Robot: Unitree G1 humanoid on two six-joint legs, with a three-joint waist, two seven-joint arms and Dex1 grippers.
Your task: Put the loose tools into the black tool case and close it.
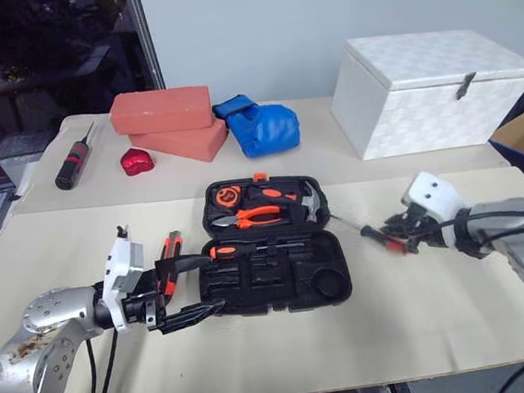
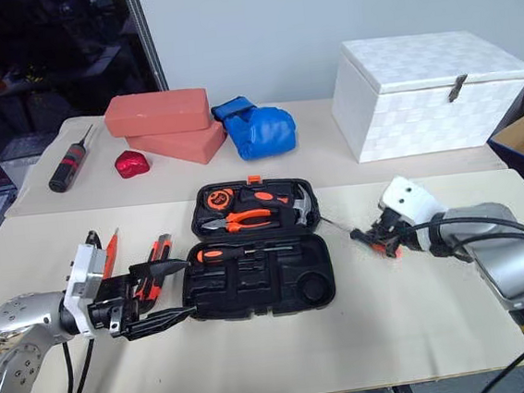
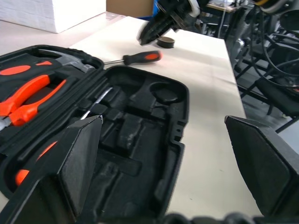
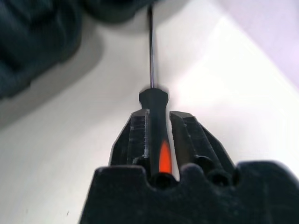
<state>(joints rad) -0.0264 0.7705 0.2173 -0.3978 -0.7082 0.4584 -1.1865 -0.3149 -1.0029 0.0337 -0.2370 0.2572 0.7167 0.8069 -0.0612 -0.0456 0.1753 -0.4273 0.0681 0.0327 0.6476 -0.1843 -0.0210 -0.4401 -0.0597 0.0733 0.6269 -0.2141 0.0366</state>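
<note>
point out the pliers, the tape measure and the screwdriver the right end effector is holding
pliers (image 1: 256, 215), left eye view, on the orange handles
tape measure (image 1: 225, 197), left eye view, on its round body
screwdriver (image 4: 158, 122), right wrist view, on the black handle between the fingers

The black tool case (image 1: 272, 251) lies open, pliers inside; 1 orange-black screwdriver (image 4: 156, 126) sits just right of it.

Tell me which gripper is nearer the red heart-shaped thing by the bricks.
Left. The left gripper sits on the red heart-shaped thing's side at the tool case's near corner; the right gripper is beyond the case.
</note>
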